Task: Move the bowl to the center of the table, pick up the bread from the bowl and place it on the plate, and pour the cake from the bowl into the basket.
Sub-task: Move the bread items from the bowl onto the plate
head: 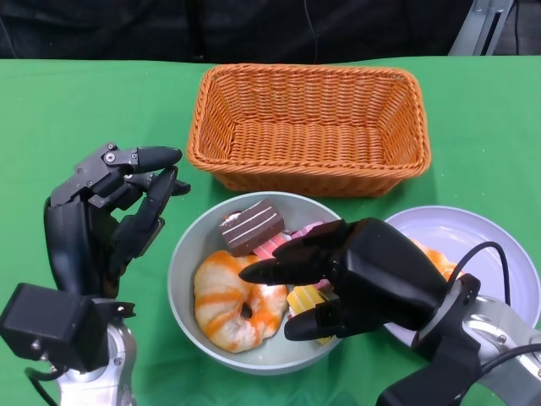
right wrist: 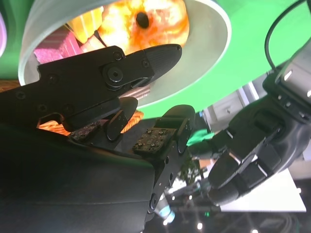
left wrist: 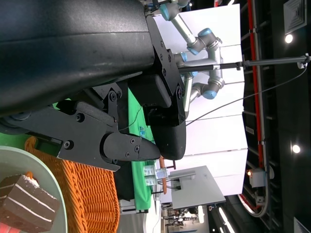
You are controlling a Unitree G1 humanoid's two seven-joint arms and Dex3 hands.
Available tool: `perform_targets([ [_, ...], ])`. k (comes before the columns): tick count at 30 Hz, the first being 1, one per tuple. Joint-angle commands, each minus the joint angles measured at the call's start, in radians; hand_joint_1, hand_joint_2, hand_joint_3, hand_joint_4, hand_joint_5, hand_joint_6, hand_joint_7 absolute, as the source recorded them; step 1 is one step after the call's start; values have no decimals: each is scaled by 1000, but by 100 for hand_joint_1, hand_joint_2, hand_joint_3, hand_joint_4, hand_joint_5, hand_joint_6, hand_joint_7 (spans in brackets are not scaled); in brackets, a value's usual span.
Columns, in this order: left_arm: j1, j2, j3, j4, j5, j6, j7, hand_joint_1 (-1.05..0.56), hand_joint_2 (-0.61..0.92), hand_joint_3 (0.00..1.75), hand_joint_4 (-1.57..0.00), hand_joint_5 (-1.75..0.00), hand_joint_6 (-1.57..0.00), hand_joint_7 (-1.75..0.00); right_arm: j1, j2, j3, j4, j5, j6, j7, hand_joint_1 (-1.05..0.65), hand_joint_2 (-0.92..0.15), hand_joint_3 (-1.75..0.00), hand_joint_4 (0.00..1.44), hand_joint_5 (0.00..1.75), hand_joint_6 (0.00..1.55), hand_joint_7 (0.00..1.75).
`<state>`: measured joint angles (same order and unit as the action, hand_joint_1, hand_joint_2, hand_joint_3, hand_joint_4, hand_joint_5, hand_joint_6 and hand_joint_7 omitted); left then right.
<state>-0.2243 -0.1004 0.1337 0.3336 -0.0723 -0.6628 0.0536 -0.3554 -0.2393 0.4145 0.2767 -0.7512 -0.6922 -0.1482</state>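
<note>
The bowl (head: 188, 279) sat mid-table, just in front of the basket (head: 309, 127) and touching or nearly touching the plate (head: 473, 245) on its right, so the centring step looked done. The bread (head: 228, 300), a glazed orange ring, lay in the bowl's near left part; a chocolate layered cake (head: 252, 225) sat at the back, with pink and yellow pieces partly hidden under the right hand (head: 338, 279). That hand hung low over the bowl's right half, fingers apart and empty, tips aimed at the bread, probably lining up a grasp. The left hand (head: 118, 211) stood just beside the bowl's left rim, fingers loosely curled, holding nothing, not clearly touching the rim; likely waiting to steady or tip the bowl. Something orange showed on the plate behind the right hand; couldn't tell what. Room was tight: the bowl was hemmed by basket and plate, and the cake pieces crowded the bread, with open green cloth (head: 68, 110) only to the left.
</note>
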Motion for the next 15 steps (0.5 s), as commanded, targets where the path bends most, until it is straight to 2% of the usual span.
perform_targets([
  [1, -2, 5, 8, 4, 2, -20, 12, -21, 92, 26, -83, -117, -96, -70, -23, 1, 10, 27, -13, -14, -40, -68, -91, 0, 75, 1, 71, 0],
  [11, -10, 3, 13, 23, 9, -48, 20, -23, 92, 26, -83, -116, -96, -68, -81, -25, 57, 94, -56, 1, -28, -69, -86, 0, 76, 1, 74, 1],
  [15, -11, -3, 12, 25, 20, -50, 31, -22, 92, 26, -83, -116, -96, -68, -107, -35, 71, 115, -51, 10, 14, -67, -81, 0, 76, 1, 75, 1],
])
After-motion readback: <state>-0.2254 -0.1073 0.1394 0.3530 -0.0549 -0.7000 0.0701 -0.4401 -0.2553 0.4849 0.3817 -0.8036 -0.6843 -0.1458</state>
